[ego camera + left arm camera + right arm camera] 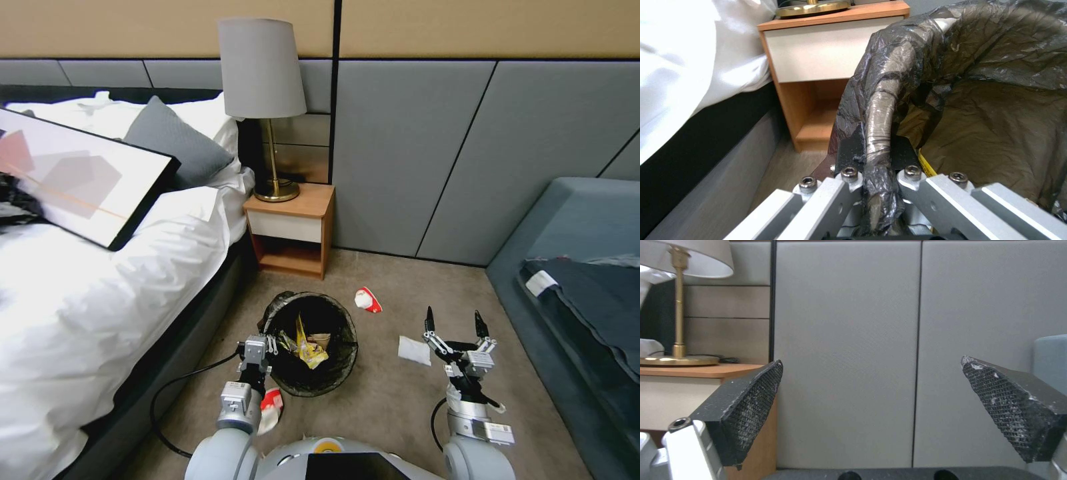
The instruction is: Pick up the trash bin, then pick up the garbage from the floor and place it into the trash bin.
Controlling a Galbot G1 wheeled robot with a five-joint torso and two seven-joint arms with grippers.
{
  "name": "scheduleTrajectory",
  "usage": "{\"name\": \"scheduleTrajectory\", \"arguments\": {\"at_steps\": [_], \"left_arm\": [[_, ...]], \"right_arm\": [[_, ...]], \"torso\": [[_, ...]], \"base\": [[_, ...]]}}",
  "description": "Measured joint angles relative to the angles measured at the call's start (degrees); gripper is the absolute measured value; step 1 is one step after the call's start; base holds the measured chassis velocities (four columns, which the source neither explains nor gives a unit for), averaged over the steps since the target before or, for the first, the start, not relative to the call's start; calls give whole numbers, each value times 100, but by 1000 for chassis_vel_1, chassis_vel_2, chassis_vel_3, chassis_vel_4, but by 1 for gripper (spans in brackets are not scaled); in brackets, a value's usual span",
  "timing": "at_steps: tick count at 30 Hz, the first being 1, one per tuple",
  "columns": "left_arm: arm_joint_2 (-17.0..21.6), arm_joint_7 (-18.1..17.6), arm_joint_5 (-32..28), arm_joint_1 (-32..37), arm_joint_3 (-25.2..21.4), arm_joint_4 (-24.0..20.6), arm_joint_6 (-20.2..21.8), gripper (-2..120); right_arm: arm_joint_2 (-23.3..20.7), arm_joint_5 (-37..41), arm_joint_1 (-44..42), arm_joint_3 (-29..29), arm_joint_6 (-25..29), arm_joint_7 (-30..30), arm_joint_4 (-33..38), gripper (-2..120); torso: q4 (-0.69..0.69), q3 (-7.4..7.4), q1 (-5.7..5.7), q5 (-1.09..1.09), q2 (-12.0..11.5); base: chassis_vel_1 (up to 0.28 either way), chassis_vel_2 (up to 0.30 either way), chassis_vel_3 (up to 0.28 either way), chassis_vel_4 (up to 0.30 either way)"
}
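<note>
From the head view, the trash bin [308, 343] sits on the carpet between the bed [100, 280] and the right claw [455, 325], with yellow packets [308, 347] inside, while a red-and-white wrapper [367, 300] and a white paper scrap [414, 350] lie on the floor just beyond and to its right, and another wrapper [270, 408] lies by the left arm. In the left wrist view the left claw [873, 156] is clamped on the bag-covered rim of the bin, near the nightstand [826, 63]. In the right wrist view the right claw's fingers [751, 406] stand wide apart, holding nothing, facing the grey wall panel [849, 340].
</note>
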Motion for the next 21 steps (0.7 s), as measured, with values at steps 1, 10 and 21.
{"name": "scheduleTrajectory", "arguments": {"at_steps": [1,10,21], "left_arm": [[0,0,0,0,0,1,0,1],[0,0,0,4,0,3,-2,1],[0,0,0,2,0,3,-4,1]], "right_arm": [[0,0,0,0,0,0,0,100],[0,-1,-3,-1,0,0,1,100],[0,-1,-2,-2,1,0,1,100]], "torso": [[-1,1,1,1,0],[0,-1,-2,1,0],[0,-1,-2,1,0]], "base": [[-126,140,166,-123],[-25,31,26,-28],[0,0,0,0]]}}
